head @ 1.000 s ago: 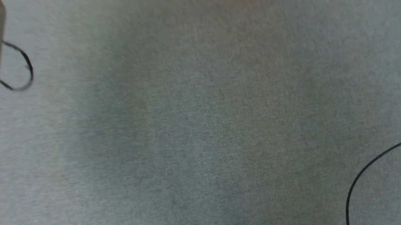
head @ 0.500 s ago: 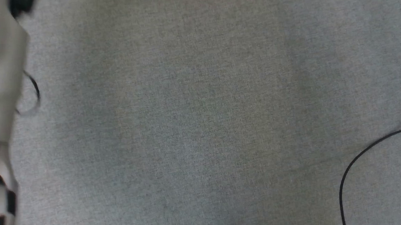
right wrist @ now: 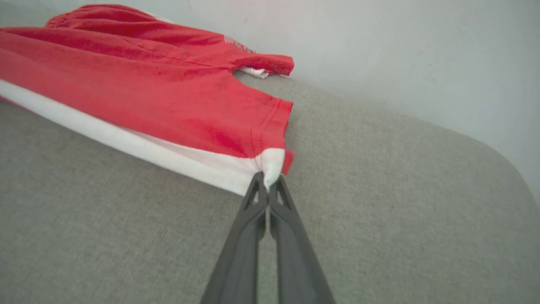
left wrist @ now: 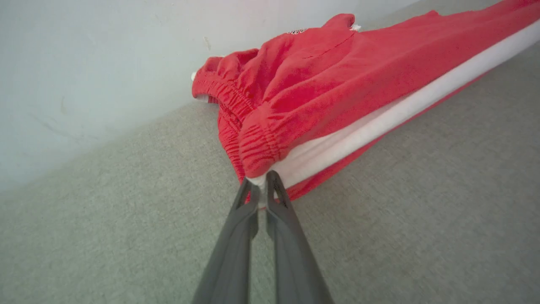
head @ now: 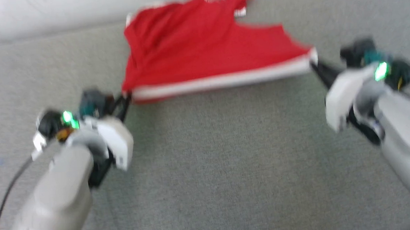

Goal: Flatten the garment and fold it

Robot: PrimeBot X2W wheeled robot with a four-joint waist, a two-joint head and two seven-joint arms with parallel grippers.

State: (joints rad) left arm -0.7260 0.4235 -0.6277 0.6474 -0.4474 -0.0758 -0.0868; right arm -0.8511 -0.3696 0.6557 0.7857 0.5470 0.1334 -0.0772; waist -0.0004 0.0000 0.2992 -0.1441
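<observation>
Nothing legible shows anywhere. The bright red soft fabric shorts [head: 201, 47], with white bands along the edges, carry a small printed mark [right wrist: 237, 41] near their far edge (pale and smeared in the head view, darker in both wrist views). It is too small and blurred to tell whether it is letters, numbers or a logo.
</observation>
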